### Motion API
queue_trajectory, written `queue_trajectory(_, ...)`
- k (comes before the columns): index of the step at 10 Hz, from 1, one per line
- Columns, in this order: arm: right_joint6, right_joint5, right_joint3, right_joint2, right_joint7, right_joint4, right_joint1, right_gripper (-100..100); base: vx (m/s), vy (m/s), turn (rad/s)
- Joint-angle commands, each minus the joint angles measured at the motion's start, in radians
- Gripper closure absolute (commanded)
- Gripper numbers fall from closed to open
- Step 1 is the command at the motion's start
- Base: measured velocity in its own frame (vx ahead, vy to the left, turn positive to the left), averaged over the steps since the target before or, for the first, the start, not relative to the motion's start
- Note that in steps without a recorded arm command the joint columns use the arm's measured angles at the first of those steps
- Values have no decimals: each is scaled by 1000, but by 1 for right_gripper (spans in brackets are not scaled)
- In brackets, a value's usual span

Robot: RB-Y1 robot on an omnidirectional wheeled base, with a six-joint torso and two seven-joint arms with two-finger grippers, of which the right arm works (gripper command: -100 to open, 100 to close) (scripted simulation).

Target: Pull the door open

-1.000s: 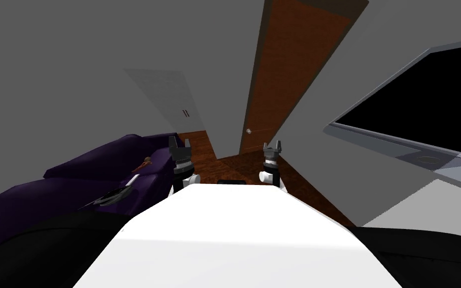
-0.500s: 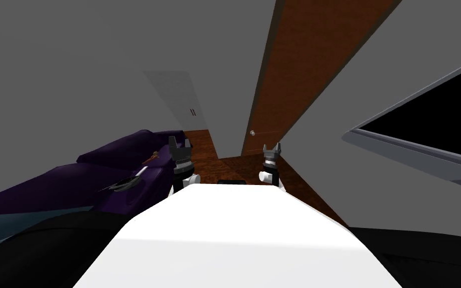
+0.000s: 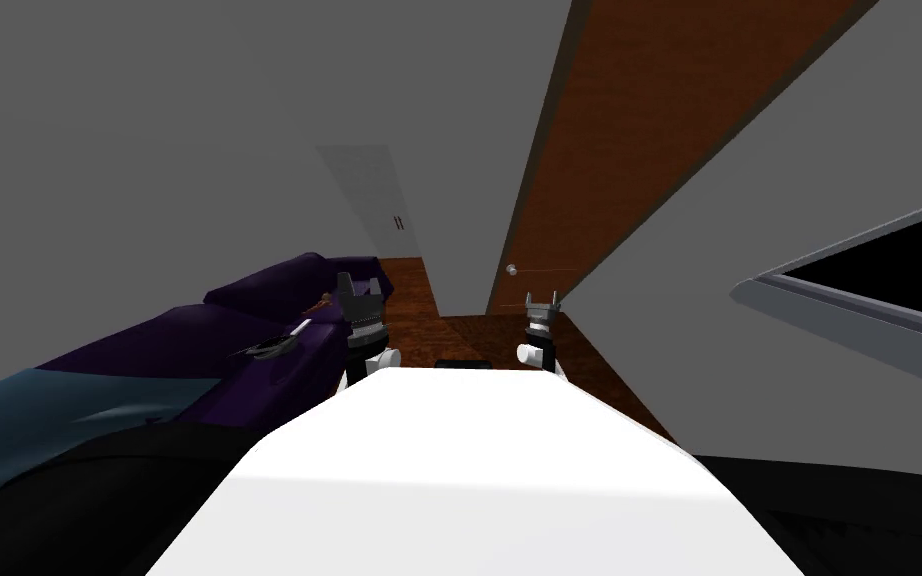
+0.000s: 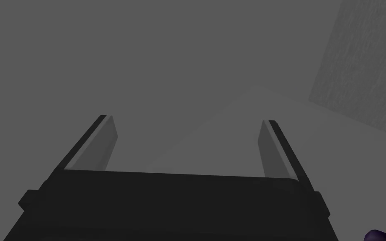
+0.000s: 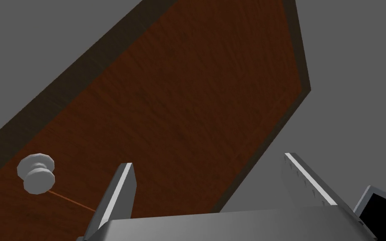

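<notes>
The door [image 3: 639,130] is a brown wooden panel and, as far as I can judge, shut within its dark frame [image 5: 62,90]. Its round pale knob [image 3: 512,270] sits close to the edge of the panel nearest that frame.

The right pincer [image 3: 542,303] is the nearer of the two. It points at the door with its fingers apart and nothing between them. From the head view the knob lies ahead of this pincer, a little above it and slightly to its inner side, toward the other arm. Pincer and knob are still well apart, not touching.

The right wrist view agrees. There the knob [image 5: 37,173] stands outside the span of the right pincer [image 5: 208,161], beyond the finger [image 5: 117,196] on that inner side, and plain door panel shows in the gap. The knob's short stem juts straight out of the door face, toward the robot.

The coming move therefore probably calls for shifting the right pincer sideways toward the knob and forward, until the knob sits between the fingers, before closing and pulling back.

The left pincer [image 3: 360,288] is held up farther from the knob, and the left wrist view shows its fingers [image 4: 104,142] apart and empty.
</notes>
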Motion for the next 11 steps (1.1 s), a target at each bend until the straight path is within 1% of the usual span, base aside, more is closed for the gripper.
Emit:
queue_trajectory(1,-4,-25,-3,-1,-31,30,-9,-100,31,-122,218)
queue_trajectory(7,-31,-114,-10,-6,-142,158,-44,-100,31,-107,205)
queue_trajectory(11,-48,-173,-16,-9,-215,242,-67,-100,18,-124,211)
